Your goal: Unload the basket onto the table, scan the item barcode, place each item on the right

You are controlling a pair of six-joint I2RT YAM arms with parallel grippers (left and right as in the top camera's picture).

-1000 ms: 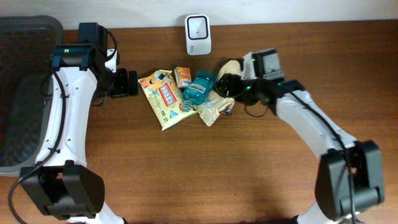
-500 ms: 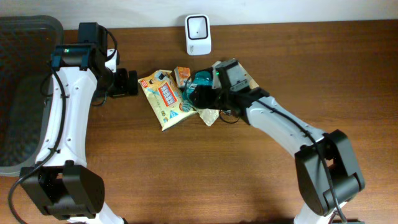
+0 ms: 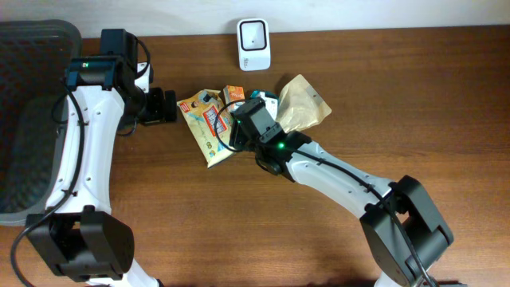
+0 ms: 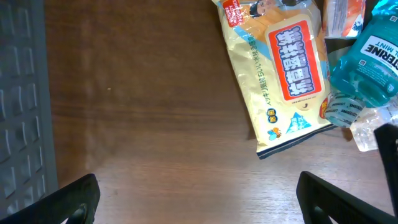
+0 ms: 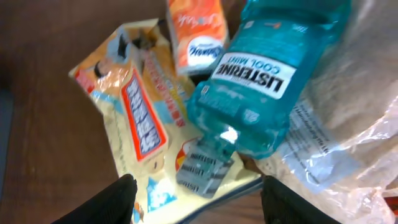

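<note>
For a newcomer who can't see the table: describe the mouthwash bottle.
Find the white scanner at the table's back edge. Just in front of it, the Listerine bottle lies on its side beside the yellow snack bag. It alone is translucent teal, with a white label.

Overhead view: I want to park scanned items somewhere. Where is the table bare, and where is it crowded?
Bare: the table at front left, below the snack bag, and its right end past the brown pouch. Crowded: in front of the scanner, where that bag, the mouthwash bottle and orange carton bunch.
</note>
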